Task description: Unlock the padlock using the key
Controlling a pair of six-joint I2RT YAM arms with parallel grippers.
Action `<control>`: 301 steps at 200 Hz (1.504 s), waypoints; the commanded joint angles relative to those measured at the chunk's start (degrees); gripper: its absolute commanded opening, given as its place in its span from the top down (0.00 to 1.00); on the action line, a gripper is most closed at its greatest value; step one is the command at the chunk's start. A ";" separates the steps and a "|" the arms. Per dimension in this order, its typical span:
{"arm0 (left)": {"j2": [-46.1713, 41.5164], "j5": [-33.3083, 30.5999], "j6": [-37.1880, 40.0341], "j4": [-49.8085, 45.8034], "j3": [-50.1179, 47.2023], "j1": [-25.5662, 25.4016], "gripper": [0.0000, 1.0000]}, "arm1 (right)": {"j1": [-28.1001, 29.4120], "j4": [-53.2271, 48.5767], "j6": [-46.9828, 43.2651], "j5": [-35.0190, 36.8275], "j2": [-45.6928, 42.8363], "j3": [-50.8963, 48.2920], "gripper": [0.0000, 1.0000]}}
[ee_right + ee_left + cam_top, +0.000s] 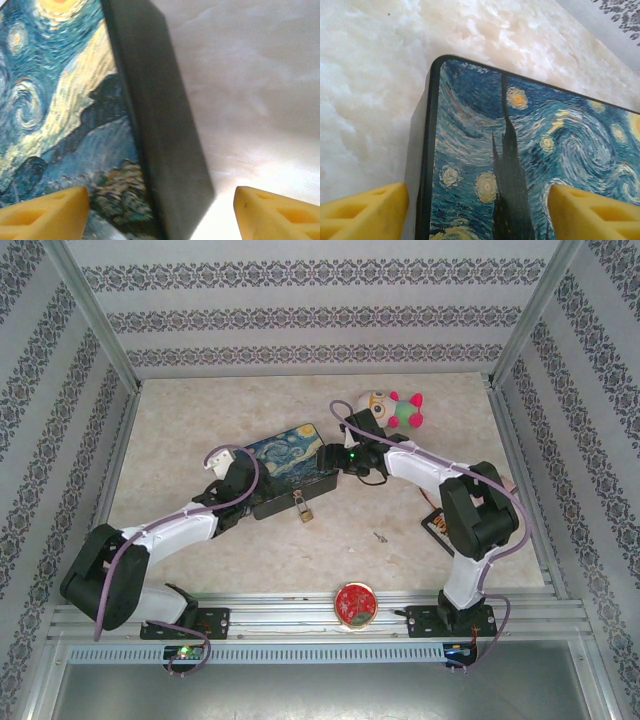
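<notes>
Top external view first: the padlock [305, 509] sits against the near wall of the painted tin [288, 466], about midway along it, brass body low and silvery shackle up toward the tin. It looks hooked to a clasp there, though at this size you can't be sure. Your key [380, 536] lies flat on the bench [200, 420], to the right of the padlock and well apart from it, touched by neither arm. The left arm [165, 535] reaches to the tin's left end and the right arm [425, 468] bends round to its right end. A red disc [357, 603] rests at the near edge between the two bases, and its pale markings are too small for you to read. A plush toy [392, 408] lies beyond the right arm.

On the left wrist view, your left fingers [362, 212] are spread wide and grasp nothing. One yellow tip sits over bare bench just beside the tin's dark side wall, the other over the lid. The lid shows blue swirls, yellow stars and a dark spire, with no lettering you could read.

On the right wrist view, your right fingers [277, 212] are likewise parted and empty. They straddle the tin's black end wall, one tip over the painted lid and the other over the bench.
</notes>
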 commanded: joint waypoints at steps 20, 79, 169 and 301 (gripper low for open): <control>-6.56 -3.49 2.01 -2.02 0.59 0.45 0.01 | -2.28 -8.48 -4.27 10.54 -10.29 -1.45 0.24; -11.20 -3.46 11.28 -3.26 2.67 0.51 0.01 | -0.32 -21.76 0.26 20.87 -25.83 -15.46 0.38; -0.56 1.64 13.25 2.93 8.73 -4.48 0.01 | 4.30 -17.46 27.19 10.81 -43.85 -40.80 0.59; 2.66 3.86 14.37 3.67 11.03 -5.46 0.01 | 4.17 -5.33 32.44 9.07 -39.47 -44.74 0.67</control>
